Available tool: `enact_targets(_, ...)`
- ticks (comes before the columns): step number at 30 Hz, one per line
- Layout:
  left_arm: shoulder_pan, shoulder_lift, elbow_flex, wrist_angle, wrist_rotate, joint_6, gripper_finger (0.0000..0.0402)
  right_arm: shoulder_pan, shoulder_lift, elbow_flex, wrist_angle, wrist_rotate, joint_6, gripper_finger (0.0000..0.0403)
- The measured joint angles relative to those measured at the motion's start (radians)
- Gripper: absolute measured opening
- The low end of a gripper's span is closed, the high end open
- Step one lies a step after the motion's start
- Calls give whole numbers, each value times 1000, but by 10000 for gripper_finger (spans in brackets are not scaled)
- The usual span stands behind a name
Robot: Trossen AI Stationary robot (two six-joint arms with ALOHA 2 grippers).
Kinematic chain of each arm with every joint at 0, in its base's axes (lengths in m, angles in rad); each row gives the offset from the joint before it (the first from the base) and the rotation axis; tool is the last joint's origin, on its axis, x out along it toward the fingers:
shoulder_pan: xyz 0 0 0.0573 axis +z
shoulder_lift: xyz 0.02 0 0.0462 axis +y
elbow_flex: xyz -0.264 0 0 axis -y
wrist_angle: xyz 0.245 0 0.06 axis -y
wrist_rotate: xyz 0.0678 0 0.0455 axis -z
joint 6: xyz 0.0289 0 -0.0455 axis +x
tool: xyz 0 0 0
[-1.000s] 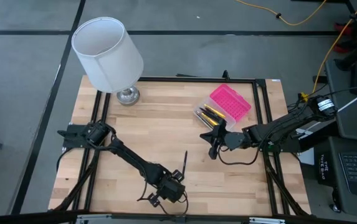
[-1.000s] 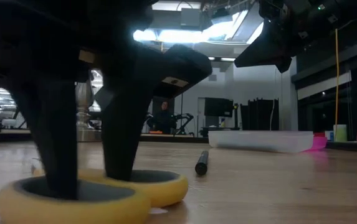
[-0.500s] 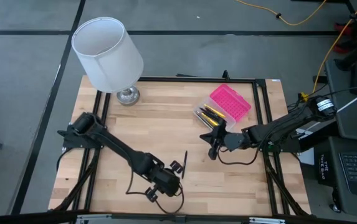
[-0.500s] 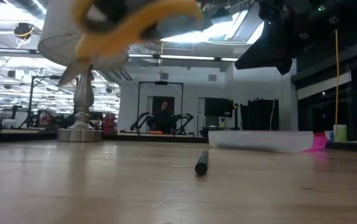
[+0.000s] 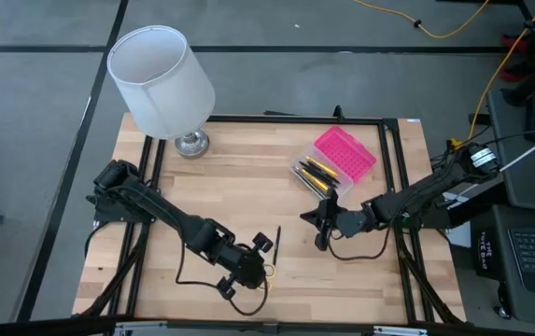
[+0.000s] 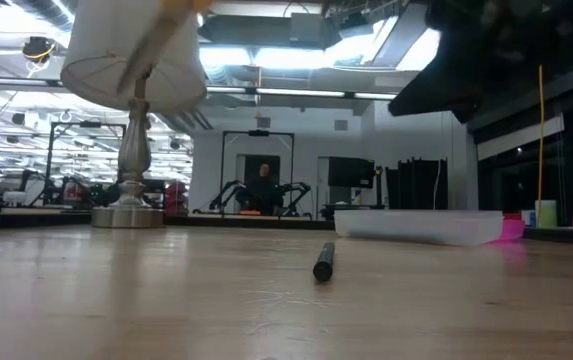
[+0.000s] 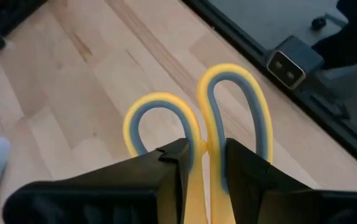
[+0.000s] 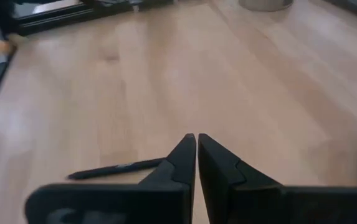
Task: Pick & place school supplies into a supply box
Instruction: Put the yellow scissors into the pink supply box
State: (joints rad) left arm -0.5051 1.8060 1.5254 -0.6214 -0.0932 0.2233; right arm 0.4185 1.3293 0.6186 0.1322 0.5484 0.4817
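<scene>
Closest to us, at the near edge of the bench [image 5: 239, 187], our left gripper [image 5: 253, 269] has its jaws clamped on the scissors [image 7: 197, 134], pinching them just below the two yellow handle loops and holding them up off the wood. In the low view only a blurry yellow bit of them shows at the top.

A bit further in, a black pen [image 5: 276, 241] lies loose on the bench, just beside the left gripper and between the two arms. Our right gripper [image 5: 321, 224] hangs over the bench past that pen, jaws pressed together with nothing in them.

Just beyond it sits the supply box [image 5: 316, 175], open, with its pink lid [image 5: 344, 154] folded back and a few yellow and dark pencils already in the clear base. Far left corner has a white lamp [image 5: 161, 79].
</scene>
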Motion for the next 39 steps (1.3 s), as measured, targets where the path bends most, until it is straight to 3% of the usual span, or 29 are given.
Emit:
enact_targets(7, 16, -38, -281, 376, 16, -55, 67, 113, 0, 0, 16, 79, 15, 23)
enact_targets(14, 37, -97, -574, 929, 147, -72, 67, 184, 0, 0, 20, 114, 72, 23)
enact_targets(20, 80, -150, -735, 1199, 195, -91, 67, 223, 0, 0, 23, 164, 92, 23)
enact_targets(29, 211, -214, -855, 1413, 385, -82, 67, 212, 0, 0, 48, 195, -40, 24)
enact_targets(39, 417, -211, -857, 1420, 595, -86, 67, 125, 0, 0, 136, 159, -325, 23)
